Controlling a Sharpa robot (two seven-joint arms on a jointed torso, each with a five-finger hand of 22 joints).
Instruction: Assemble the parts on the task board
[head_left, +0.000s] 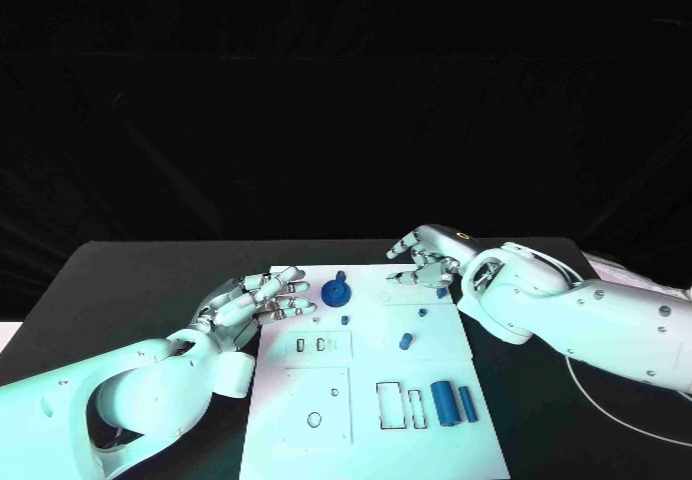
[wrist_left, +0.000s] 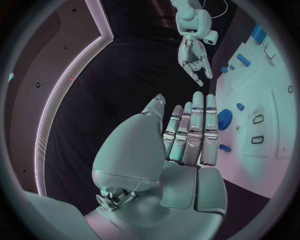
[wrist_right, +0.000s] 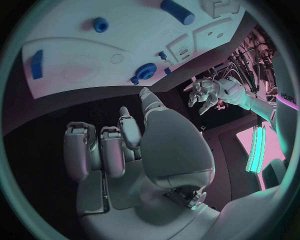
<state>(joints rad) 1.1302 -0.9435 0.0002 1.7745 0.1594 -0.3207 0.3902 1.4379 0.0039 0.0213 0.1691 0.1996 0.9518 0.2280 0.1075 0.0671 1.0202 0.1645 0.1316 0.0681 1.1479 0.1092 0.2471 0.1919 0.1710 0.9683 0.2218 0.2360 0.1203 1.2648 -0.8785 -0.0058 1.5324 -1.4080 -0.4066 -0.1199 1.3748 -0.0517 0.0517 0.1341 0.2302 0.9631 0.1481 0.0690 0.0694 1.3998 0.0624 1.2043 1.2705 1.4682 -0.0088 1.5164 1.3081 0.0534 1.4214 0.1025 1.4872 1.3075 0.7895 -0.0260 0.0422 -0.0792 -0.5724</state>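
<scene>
A: What sort of place is this?

B: A robotics lab or test cell. A black surface (head_left: 130, 270) stands against black backdrop drapes (head_left: 346, 120), with nothing homely about it.

A: What else points that way?

B: A white task board (head_left: 368, 440) with cut-out slots lies in the middle like a test fixture. In the right wrist view, bundled cables on a rack (wrist_right: 250, 65) and a glowing light strip (wrist_right: 255, 150) show at the side.

Smooth white arms with small dark screws carry the silver left hand (head_left: 260, 300) and right hand (head_left: 428, 258), their fingers (wrist_left: 197, 131) dark-banded.
</scene>
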